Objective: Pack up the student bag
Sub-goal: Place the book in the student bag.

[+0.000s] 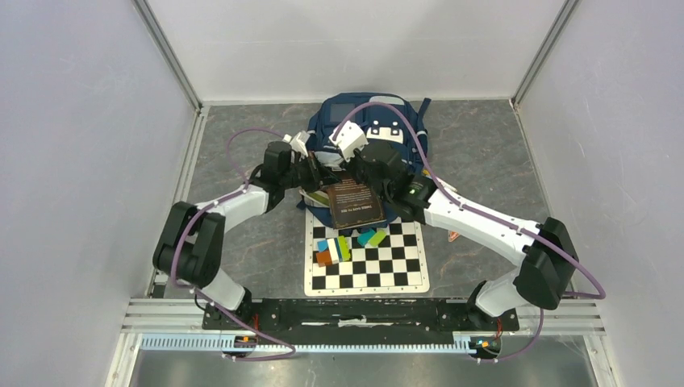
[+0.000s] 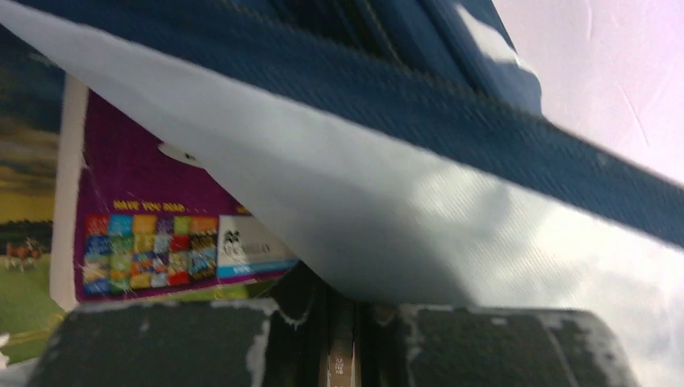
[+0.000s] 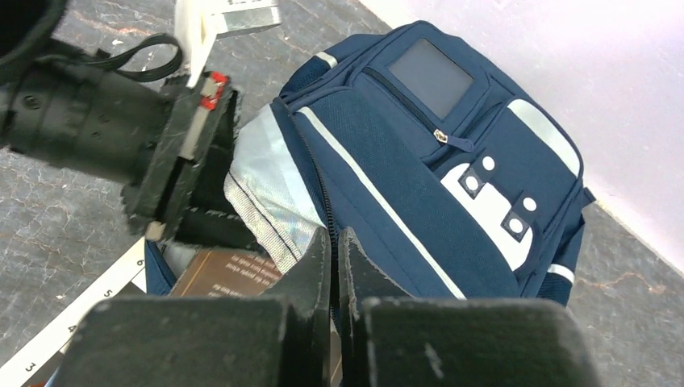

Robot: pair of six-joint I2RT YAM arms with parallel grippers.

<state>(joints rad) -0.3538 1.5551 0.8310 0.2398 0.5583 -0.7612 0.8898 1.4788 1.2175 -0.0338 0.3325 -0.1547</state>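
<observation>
Reaching left hand (image 2: 343, 310) under grey-lined mouth edge of student bag (image 3: 419, 161). Holding right hand (image 3: 335, 250) closed on it. Spotting brown book (image 1: 355, 203) at mouth.

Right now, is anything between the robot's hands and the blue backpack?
Nothing visible does. The right hand pinches the backpack's silvery-lined flap, and the closed left hand sits at its opening, beside a brown book.
</observation>
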